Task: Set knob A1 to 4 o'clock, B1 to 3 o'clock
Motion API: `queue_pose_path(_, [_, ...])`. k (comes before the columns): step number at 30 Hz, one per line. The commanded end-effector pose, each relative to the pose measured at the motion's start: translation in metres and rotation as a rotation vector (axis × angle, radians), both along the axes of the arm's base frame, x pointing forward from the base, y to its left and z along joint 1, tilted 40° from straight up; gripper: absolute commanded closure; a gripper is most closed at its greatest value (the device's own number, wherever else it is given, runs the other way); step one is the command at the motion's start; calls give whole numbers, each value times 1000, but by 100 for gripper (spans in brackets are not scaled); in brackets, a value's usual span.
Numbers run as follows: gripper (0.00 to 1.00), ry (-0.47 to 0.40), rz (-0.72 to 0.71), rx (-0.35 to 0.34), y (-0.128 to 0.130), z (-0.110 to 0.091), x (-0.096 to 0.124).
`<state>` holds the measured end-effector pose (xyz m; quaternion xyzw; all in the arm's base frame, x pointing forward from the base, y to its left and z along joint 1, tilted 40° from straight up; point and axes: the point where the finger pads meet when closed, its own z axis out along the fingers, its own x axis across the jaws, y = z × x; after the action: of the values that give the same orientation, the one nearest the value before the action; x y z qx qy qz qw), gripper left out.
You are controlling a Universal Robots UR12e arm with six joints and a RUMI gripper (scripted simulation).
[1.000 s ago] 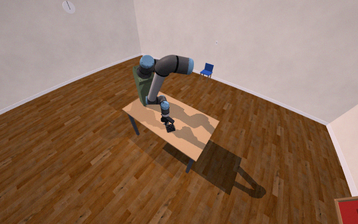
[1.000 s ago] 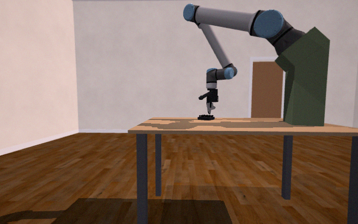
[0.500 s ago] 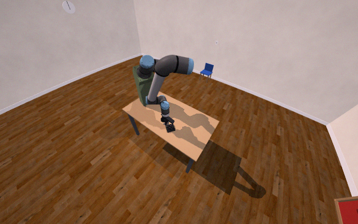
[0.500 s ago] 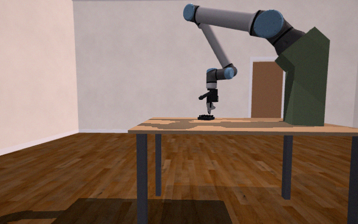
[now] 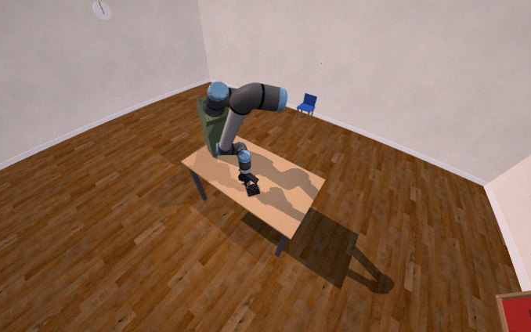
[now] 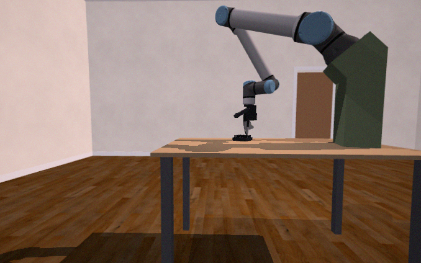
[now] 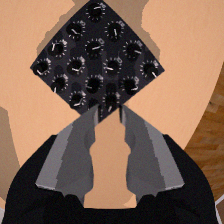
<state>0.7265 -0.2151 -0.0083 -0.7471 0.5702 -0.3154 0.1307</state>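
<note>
The black knob box (image 5: 253, 190) (image 6: 241, 138) (image 7: 94, 65) lies on the table, seen as a diamond in the wrist view, with rows of black knobs with white pointers and marks. My gripper (image 5: 250, 184) (image 6: 246, 133) (image 7: 110, 106) points down at the box, its tips apart by a narrow gap and low over the box's near corner. One knob (image 7: 111, 101) shows between and just beyond the tips; they do not visibly press on it. The left jaw hides part of the near corner. The socket cannot be made out, so rows A and B cannot be told.
The table (image 5: 284, 218) (image 6: 303, 154) bears the box near one long edge. The green pedestal (image 5: 214, 131) (image 6: 362, 107) carries the arm at the table's other side. A blue chair (image 5: 306, 106) stands far off by the wall.
</note>
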Motion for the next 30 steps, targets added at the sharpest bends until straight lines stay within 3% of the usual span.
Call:
queue_pose_path(1, [89, -4, 0, -3, -2, -1, 5])
queue_pose_path(30, [89, -4, 0, -3, -3, -6, 9])
